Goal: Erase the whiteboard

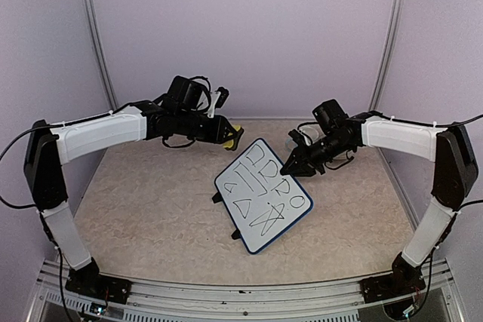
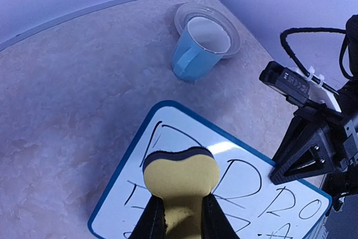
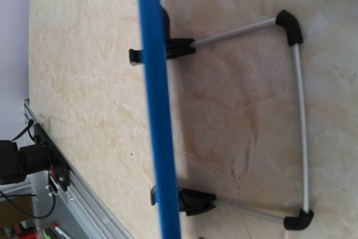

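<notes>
We see our left gripper [image 2: 182,219] clamped on a yellow eraser [image 2: 180,178], the whiteboard [image 1: 260,194] just beneath it; our right gripper [image 1: 290,164] touches the board's rim, grip unclear.

A robotics lab test cell rather than any lived-in room: plain lilac walls [image 1: 241,28] framed by bare metal uprights [image 1: 94,28] close in a beige marbled counter [image 1: 151,209]. Two white-and-black robot arms, the left arm [image 1: 98,132] and the right arm [image 1: 400,135], are bolted to an aluminium rail [image 1: 241,292] at the near edge, with a loose black cable [image 1: 460,121] trailing off.
</notes>
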`<state>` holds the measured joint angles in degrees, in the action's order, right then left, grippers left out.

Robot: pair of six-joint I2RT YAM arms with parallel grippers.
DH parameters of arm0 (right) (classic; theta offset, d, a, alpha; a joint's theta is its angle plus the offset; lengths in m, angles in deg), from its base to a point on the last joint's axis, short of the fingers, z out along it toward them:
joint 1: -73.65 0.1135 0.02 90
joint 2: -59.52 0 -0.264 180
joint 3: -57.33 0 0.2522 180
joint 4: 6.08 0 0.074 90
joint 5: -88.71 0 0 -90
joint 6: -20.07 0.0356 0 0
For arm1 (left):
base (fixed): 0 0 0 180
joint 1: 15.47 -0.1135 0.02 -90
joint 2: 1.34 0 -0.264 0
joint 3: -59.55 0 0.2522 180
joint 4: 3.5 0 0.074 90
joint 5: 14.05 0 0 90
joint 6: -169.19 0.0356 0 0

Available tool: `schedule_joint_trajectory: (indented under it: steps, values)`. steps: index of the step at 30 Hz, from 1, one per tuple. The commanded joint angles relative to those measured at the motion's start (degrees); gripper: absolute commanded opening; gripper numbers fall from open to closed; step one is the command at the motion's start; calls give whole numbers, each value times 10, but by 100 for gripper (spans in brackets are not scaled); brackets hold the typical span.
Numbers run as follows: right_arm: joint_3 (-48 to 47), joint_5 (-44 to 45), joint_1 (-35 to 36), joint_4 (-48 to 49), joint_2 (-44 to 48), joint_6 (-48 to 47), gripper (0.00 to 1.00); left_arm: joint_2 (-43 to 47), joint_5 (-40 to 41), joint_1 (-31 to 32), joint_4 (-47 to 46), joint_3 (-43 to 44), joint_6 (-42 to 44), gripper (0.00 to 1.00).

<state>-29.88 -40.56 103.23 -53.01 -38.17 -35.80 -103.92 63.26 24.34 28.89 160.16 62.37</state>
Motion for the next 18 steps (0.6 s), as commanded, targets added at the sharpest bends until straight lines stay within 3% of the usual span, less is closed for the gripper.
schedule_joint_trajectory:
  steps: [1, 10, 18]
  values:
    - [-24, 7, 7, -3, -9, 11, 12, -57, -28, 16, 29, 62, 9, 0]
    - [-33, 6, 18, 8, -21, 26, 1, -153, -10, 32, 63, 147, -44, 0]
    - [-33, 22, 29, 25, -25, 26, 0, -193, 22, 24, 82, 155, -88, 0]
